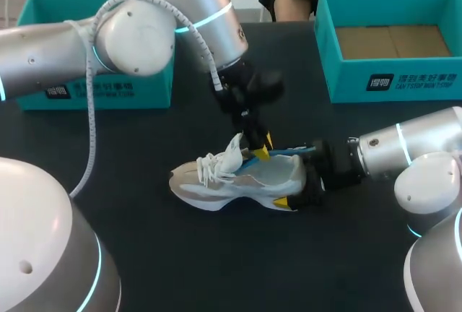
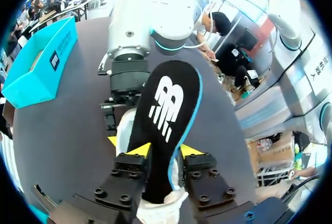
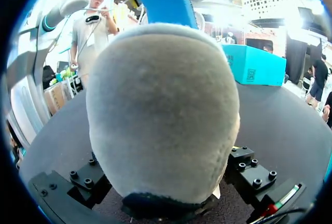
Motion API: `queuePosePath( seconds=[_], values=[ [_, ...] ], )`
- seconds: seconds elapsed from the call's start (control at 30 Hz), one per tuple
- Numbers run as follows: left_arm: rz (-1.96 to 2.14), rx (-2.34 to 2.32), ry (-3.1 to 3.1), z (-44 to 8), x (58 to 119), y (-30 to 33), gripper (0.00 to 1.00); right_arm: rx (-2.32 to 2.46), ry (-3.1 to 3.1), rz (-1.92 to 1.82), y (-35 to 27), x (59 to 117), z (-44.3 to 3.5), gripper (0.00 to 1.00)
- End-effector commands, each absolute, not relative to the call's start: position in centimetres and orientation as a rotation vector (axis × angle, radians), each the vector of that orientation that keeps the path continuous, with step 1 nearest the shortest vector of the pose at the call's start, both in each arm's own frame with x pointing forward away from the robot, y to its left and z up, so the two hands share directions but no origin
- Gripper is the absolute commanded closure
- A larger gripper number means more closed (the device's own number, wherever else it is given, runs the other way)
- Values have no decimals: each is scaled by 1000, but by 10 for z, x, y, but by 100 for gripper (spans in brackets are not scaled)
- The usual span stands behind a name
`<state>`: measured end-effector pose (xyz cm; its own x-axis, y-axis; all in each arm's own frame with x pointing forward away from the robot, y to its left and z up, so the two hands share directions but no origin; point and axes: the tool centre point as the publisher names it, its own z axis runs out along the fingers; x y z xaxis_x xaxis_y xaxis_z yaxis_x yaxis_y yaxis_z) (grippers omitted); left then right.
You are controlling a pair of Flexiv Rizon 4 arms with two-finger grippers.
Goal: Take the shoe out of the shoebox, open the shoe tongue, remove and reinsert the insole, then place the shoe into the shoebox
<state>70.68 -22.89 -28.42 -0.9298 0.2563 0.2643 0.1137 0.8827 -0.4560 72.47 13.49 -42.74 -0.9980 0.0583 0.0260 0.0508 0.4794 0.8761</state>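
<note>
the white sneaker (image 1: 238,178) rests on the black desk (image 1: 216,269), its heel clamped from both sides by the right fingers (image 3: 251,169). the left fingers (image 2: 140,149) are pinched narrowly on the black insole (image 2: 166,110), which sticks out of the sneaker's opening. an open teal shoebox (image 1: 393,84) stands well apart from both pairs of fingers.

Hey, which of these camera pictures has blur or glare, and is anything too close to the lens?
Head view: the left arm is smeared at its wrist, the shoe crisp, and its pale shell shows bright highlights. Left wrist view: the insole is sharp; the table edge bows. Right wrist view: the shoe's heel crowds the lens, and the room behind is washed out by glare.
</note>
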Motion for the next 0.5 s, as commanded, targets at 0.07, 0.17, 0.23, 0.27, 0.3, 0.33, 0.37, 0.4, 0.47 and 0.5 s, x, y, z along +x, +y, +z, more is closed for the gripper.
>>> queuePosePath(
  seconds=[0.07,0.17,0.23,0.27,0.3,0.33,0.37,0.4,0.47,0.5],
  values=[
    [717,-274,-2806,-287,693,-224,54,102,2699,1590,139,726,-433,100],
    [770,-261,-2873,-287,692,-223,52,102,2699,1590,139,726,-433,100],
    [793,-255,-2914,-288,695,-226,53,102,2699,1590,139,726,-433,100],
    [811,-257,-2926,-289,696,-227,53,102,2699,1590,139,726,-433,100],
    [812,-265,-2934,-290,696,-228,53,102,2699,1590,139,726,-433,100],
    [833,-252,-2955,-291,697,-230,54,102,2699,1590,139,726,-433,100],
    [849,-255,-2966,-292,698,-231,53,102,2699,1590,139,726,-433,100],
    [856,-261,-2974,-294,699,-233,54,102,2699,1590,139,726,-433,100],
    [868,-257,-2995,-298,701,-237,56,102,2699,1590,139,726,-433,100],
    [881,-240,-3007,-300,703,-240,57,102,2699,1590,139,726,-433,100]
  ],
)
